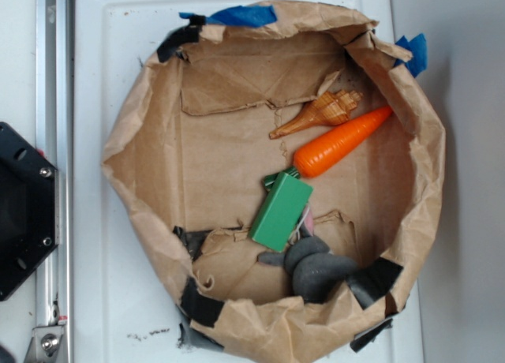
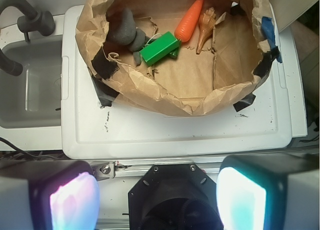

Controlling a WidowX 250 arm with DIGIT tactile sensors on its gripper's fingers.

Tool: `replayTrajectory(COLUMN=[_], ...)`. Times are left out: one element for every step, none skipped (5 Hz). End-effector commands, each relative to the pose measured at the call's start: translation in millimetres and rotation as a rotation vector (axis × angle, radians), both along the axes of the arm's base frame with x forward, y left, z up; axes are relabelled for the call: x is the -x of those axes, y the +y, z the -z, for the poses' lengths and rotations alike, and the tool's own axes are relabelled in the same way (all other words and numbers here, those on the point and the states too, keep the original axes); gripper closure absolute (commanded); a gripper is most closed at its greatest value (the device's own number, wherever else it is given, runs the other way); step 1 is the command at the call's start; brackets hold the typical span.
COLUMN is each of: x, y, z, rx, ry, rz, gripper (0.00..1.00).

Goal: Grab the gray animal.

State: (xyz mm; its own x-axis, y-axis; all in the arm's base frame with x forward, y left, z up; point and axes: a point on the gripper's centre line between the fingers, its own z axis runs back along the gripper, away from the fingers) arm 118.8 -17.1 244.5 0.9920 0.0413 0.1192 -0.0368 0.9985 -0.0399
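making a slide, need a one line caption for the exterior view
Paper-walled bin holding a gray animal, green block, carrot and seashell.

You've got the gray animal (image 1: 314, 270) (image 2: 125, 29) sitting low in the exterior view, toward the bottom edge of the white tabletop and a bit right of the middle. It's a small dark gray soft toy, basically a few rounded lumpy blobs stacked together, with one stubby limb poking out to the left. It's lying flat, not upright. In the wrist view it's far off, near the top left.
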Motion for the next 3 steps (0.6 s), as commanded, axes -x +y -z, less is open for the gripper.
replayTrajectory(x=[0.0,-50.0,-59.4], y=[0.0,-0.6,-8.4], z=[0.0,-0.6,1.0], rx=[0.0,-0.019,-0.03], ry=[0.0,-0.056,-0.112], rz=[0.0,-0.008,0.046], gripper=[0.0,0.0,0.0])
